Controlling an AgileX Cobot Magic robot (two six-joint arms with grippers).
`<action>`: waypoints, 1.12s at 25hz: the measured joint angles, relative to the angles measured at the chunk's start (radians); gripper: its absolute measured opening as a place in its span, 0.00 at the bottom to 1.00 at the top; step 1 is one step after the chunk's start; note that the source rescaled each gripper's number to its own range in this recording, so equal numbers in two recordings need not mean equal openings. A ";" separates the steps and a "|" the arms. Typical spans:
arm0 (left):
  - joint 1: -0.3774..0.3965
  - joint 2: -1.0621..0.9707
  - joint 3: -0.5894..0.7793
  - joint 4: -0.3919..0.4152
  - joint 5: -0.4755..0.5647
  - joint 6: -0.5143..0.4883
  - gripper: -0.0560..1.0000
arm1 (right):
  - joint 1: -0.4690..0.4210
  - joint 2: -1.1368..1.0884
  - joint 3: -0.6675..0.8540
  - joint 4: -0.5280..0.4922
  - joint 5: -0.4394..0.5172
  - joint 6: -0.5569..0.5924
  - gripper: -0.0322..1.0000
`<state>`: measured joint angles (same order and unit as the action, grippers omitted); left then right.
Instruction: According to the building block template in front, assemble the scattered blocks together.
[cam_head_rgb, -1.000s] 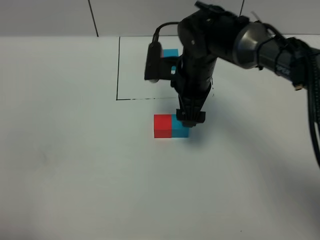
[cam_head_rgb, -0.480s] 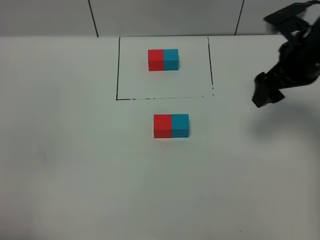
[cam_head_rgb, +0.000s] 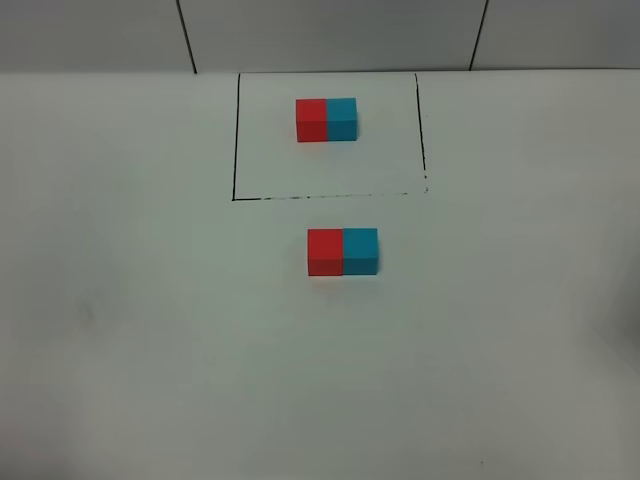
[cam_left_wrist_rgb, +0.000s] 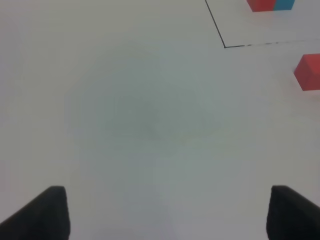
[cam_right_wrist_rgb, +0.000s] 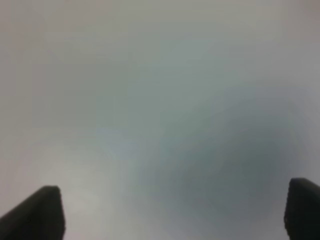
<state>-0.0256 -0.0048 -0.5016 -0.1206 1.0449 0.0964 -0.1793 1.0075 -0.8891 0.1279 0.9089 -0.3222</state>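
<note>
The template (cam_head_rgb: 327, 119), a red and cyan bar, lies inside the thin black rectangle (cam_head_rgb: 236, 140) at the back; part of it shows in the left wrist view (cam_left_wrist_rgb: 270, 4). In front of the frame the loose red cube (cam_head_rgb: 325, 251) and cyan cube (cam_head_rgb: 361, 251) sit side by side, touching, red on the left. The red cube shows at the edge of the left wrist view (cam_left_wrist_rgb: 308, 72). Neither arm shows in the high view. My left gripper (cam_left_wrist_rgb: 165, 212) is open and empty over bare table. My right gripper (cam_right_wrist_rgb: 172, 212) is open and empty over bare table.
The white table (cam_head_rgb: 150, 330) spreads around the blocks. A wall with dark seams (cam_head_rgb: 185, 35) runs along the back edge.
My right arm stood over the cyan cube, then pulled away to the right and has left the high view. The two cubes stay joined where they were.
</note>
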 joint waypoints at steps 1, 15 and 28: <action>0.000 0.000 0.000 0.000 0.000 0.000 0.90 | -0.004 -0.054 0.028 -0.013 0.003 0.023 0.79; 0.000 0.000 0.000 0.000 0.000 0.000 0.90 | 0.003 -0.481 0.292 -0.065 0.111 0.147 0.79; 0.000 0.000 0.000 0.000 0.000 0.000 0.90 | 0.127 -0.730 0.380 -0.109 0.122 0.196 0.79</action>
<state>-0.0256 -0.0048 -0.5016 -0.1206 1.0449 0.0964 -0.0527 0.2775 -0.5092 0.0185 1.0313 -0.1260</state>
